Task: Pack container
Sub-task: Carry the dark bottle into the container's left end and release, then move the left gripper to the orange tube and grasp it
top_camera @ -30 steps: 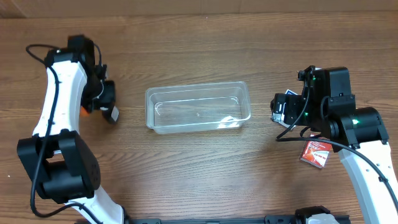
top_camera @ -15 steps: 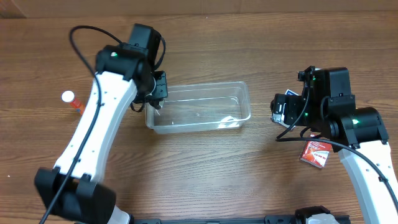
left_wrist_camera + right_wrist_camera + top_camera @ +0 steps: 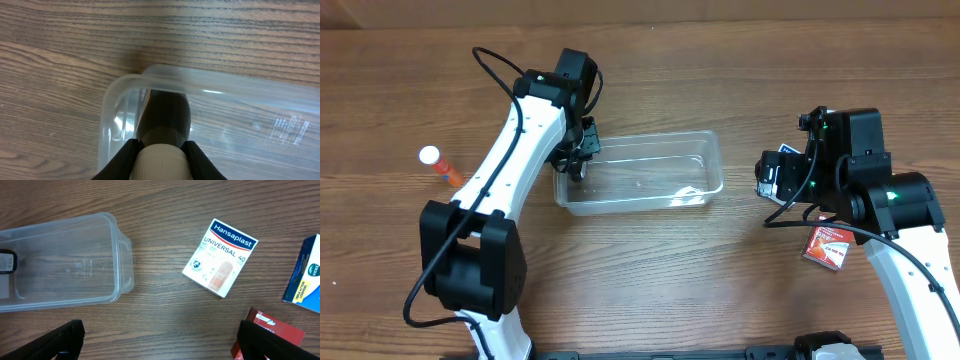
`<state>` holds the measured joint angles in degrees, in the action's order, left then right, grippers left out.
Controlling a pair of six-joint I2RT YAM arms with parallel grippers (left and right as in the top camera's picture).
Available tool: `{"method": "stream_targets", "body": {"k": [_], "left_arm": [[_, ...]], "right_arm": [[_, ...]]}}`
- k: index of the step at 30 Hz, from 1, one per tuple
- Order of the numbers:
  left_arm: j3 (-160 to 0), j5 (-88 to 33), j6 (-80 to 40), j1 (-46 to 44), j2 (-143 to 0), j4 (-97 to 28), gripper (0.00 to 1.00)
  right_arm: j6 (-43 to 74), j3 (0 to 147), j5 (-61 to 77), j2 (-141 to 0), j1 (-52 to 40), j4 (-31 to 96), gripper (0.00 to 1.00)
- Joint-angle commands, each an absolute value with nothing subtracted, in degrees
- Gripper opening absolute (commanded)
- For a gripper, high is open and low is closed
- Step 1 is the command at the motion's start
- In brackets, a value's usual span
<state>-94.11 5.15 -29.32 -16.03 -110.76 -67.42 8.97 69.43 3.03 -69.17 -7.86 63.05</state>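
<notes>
The clear plastic container lies at the table's middle. My left gripper is over its left end, shut on a dark bottle with a white ribbed cap. In the left wrist view the fingers clamp the cap, and the bottle body hangs inside the container's rounded corner. My right gripper is open and empty, to the right of the container. In the right wrist view its gripper is spread wide over bare wood, with the container at upper left.
An orange tube with a white cap lies at the far left. A Hansaplast box, a blue box and a red box lie right of the container. The red box also shows in the overhead view.
My left arm swung from the table's far left to the container's left end, carrying the bottle. The orange tube stays behind. The right arm has not moved.
</notes>
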Motion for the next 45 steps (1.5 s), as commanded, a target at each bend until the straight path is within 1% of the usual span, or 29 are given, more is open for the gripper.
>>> {"method": "stream_targets", "body": {"k": [1, 3, 4, 6, 7, 8, 12, 17, 18, 20, 22, 24, 27, 28, 30, 32, 35, 39, 45], "left_arm": [[-94.54, 6.37, -30.7, -16.1, -113.34, -67.0, 0.06], [-94.54, 6.09, -30.7, -16.1, -114.74, -66.74, 0.08], [-94.54, 5.91, -30.7, -16.1, -115.13, -66.74, 0.22], [-94.54, 5.78, -30.65, -16.1, -115.5, -66.78, 0.42], [-94.54, 5.76, -30.63, -16.1, -115.5, -66.76, 0.57], [-94.59, 5.74, -30.33, -16.1, -115.5, -66.7, 0.6], [-96.29, 4.4, -26.57, -16.1, -115.28, -67.2, 0.59], [-106.08, 4.49, -25.67, -16.16, -112.95, -72.84, 0.62], [-108.6, 4.54, -25.67, -16.16, -112.05, -74.61, 0.65], [-114.06, 6.11, -25.74, -15.94, -109.51, -78.54, 1.0], [-117.71, 7.22, -25.76, -14.37, -106.45, -80.84, 1.0], [-119.0, 7.29, -25.91, -10.15, -102.39, -82.13, 1.0], [-119.0, 7.73, -25.69, -0.67, -98.04, -84.49, 1.0], [-118.98, 7.68, -25.69, 4.49, -97.51, -85.62, 1.0], [-118.34, 7.38, -25.67, 12.51, -98.13, -87.18, 1.0], [-116.16, 6.04, -23.88, 17.76, -99.59, -86.83, 1.0], [-112.09, 5.67, -22.39, 20.78, -103.11, -85.23, 1.0], [-107.79, 5.69, -20.53, 20.99, -109.21, -82.08, 1.0], [-107.5, 5.67, -20.53, 20.99, -118.91, -80.29, 1.0]], "right_arm": [[8.99, 71.31, 3.14, -69.23, -7.53, 62.76, 1.0], [8.99, 71.31, 3.11, -69.23, -7.53, 62.78, 1.0], [8.99, 71.31, 3.14, -69.23, -7.53, 62.78, 1.0], [9.02, 71.31, 3.14, -69.23, -7.53, 62.81, 1.0], [8.99, 71.31, 3.14, -69.23, -7.53, 62.81, 1.0], [8.99, 71.31, 3.11, -69.23, -7.53, 62.83, 1.0], [8.99, 71.31, 3.11, -69.23, -7.53, 63.07, 1.0], [8.99, 71.31, 3.11, -69.23, -7.53, 63.11, 1.0], [8.99, 71.31, 3.11, -69.23, -7.53, 63.11, 1.0], [8.99, 71.31, 3.11, -69.23, -7.53, 63.09, 1.0], [8.99, 71.31, 3.11, -69.23, -7.53, 63.11, 1.0], [8.99, 71.31, 3.11, -69.23, -7.53, 63.11, 1.0], [8.99, 71.31, 3.14, -69.23, -7.53, 63.09, 1.0], [8.99, 71.31, 3.14, -69.23, -7.53, 63.07, 1.0], [8.99, 71.31, 3.14, -69.25, -7.53, 62.96, 1.0], [9.02, 71.31, 3.14, -69.25, -7.53, 62.96, 1.0], [9.02, 71.31, 3.14, -69.23, -7.53, 62.98, 1.0], [8.99, 71.31, 3.14, -69.25, -7.53, 62.98, 1.0], [8.99, 71.31, 3.11, -69.23, -7.53, 62.98, 1.0]]}}
